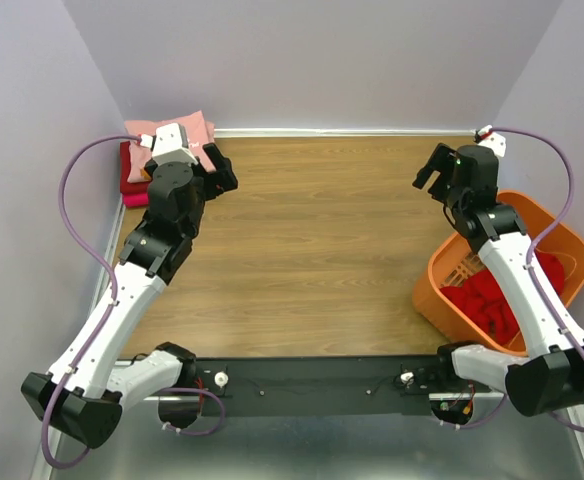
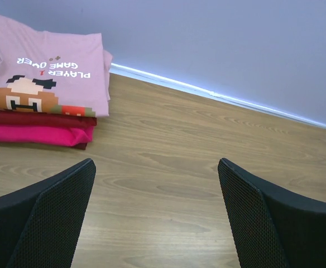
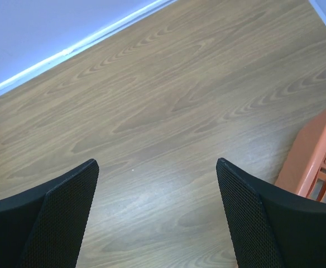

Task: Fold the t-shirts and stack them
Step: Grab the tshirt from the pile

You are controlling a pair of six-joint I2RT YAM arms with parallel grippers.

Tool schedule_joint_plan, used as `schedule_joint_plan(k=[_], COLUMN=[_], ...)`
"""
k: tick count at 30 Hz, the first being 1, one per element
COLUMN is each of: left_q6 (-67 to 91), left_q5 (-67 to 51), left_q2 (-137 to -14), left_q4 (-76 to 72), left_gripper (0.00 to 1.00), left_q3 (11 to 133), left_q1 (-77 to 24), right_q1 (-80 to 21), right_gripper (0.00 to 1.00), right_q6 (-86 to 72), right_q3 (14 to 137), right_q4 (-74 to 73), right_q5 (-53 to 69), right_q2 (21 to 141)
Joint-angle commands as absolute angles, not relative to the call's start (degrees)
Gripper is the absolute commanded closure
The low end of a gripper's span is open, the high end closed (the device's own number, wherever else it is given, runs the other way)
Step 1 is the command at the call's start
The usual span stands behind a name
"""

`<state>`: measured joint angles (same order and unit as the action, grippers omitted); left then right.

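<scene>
"Across the table (image 1: 322,260) from the orange basket (image 1: 564,228), far corner by the wall (image 1: 322,60): what did you log?" asked Ines.

"Folded stack," said Tom. "On top a light pink tee (image 2: 46,56), pixel-figure print and lettering facing up. Under it a dark red tee (image 2: 40,118), then a magenta tee (image 2: 32,134) at the bottom. It lay flat on the wood."

"And inside the basket?"

"Crumpled bright red tees (image 1: 487,300), unfolded. How many, I could not tell."

"Left arm pose?"

"From its base the first link ran out sideways, away from the basket. The long white link then angled forward toward the stack. Over bare wood hung the left gripper (image 2: 156,163), on the stack's basket-facing side, near the cloth but apart from it. Its fingers (image 2: 51,212) were spread wide, nothing between them."

"Right arm?"

"Mirror of it. The first link ran along the basket's near side. The white link then crossed above the basket and its red cloth toward the wall. Just past the basket's far corner sat the right gripper (image 3: 154,162), turned toward the middle of the table. Its wrist view showed plank between the jaws and a basket corner at the right edge."

"Jaws?"

"Wide apart as well, holding nothing. Neither gripper touched cloth."
</scene>
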<state>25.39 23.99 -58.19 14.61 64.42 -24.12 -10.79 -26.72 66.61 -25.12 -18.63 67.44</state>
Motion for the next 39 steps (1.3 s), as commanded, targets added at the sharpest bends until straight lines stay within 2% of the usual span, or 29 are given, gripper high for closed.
schedule_joint_plan(k=[1, 6, 15, 19, 24, 27, 31, 39], left_q6=[25.1, 25.8, 25.6, 25.2, 24.3, 24.3, 24.1, 24.2], left_q5=[27.7, 29.4, 29.1, 29.3, 28.4, 28.2, 27.4, 26.2], left_q2=[-59.4, -59.4, -60.5, -60.8, -62.4, -63.1, -64.0, -64.8], left_q4=[13.8, 13.6, 12.0, 11.9, 11.8, 12.2, 12.6, 13.1], left_gripper=[0.02, 0.02, 0.02, 0.02, 0.02, 0.02, 0.02, 0.02], left_q3=[66.4, 66.1, 66.1, 66.1, 67.1, 68.0, 68.8, 69.5], left_q1=[-24.0, -24.0, -24.0, -24.0, -24.0, -24.0, -24.0, -24.0], right_q1=[-11.1, -11.0, -10.9, -10.7, -7.6, -2.6, 9.2, 19.3], right_gripper=[0.06, 0.00, 0.00, 0.00, 0.00, 0.00, 0.00, 0.00], right_q6=[-23.9, -22.7, -24.0, -25.5, -31.9, -36.9, -38.1, -41.6], right_q3=[66.8, 66.4, 66.3, 69.0, 68.5, 67.1, 65.2, 62.2], right_q4=[-22.7, -22.4, -22.8, -30.1, -37.9, -40.8, -42.5, -44.3], right_q5=[-19.8, -23.6, -34.0, -44.7, -52.2, -51.6, -41.4, -35.9], right_q2=[64.7, 63.7, 63.1, 64.2, 62.8, 62.1, 64.3, 69.4])
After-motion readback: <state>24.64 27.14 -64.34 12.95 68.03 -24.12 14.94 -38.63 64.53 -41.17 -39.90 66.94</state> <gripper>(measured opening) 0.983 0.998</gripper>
